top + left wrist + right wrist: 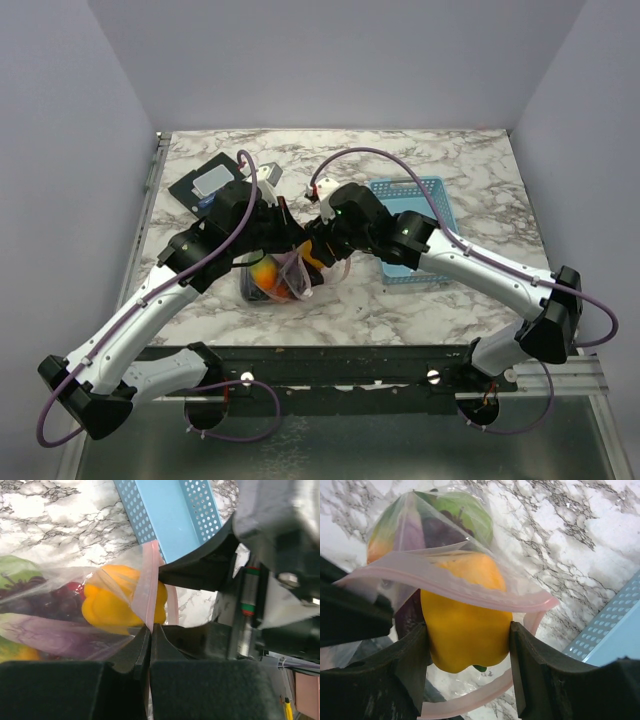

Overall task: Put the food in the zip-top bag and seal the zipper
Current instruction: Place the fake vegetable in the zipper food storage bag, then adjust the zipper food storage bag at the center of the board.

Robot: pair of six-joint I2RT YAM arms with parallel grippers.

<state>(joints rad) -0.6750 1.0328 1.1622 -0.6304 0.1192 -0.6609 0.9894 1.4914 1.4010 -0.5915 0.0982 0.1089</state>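
Observation:
The clear zip-top bag [275,280] lies on the marble table in front of both arms, with green, purple, dark and orange toy food inside [435,525]. My left gripper [150,630] is shut on the bag's pinkish-red zipper strip [145,587] and holds the mouth up. My right gripper [466,642] is shut on a yellow toy pepper [465,625], which sits half inside the open mouth between the two zipper strips [470,592]. The pepper also shows in the left wrist view [107,605] and the top view [312,255].
The light-blue slotted basket [420,205] stands right of the bag, under my right arm; it also shows in the left wrist view [165,515] and the right wrist view [615,635]. A dark flat object with a white piece [210,185] lies at the back left.

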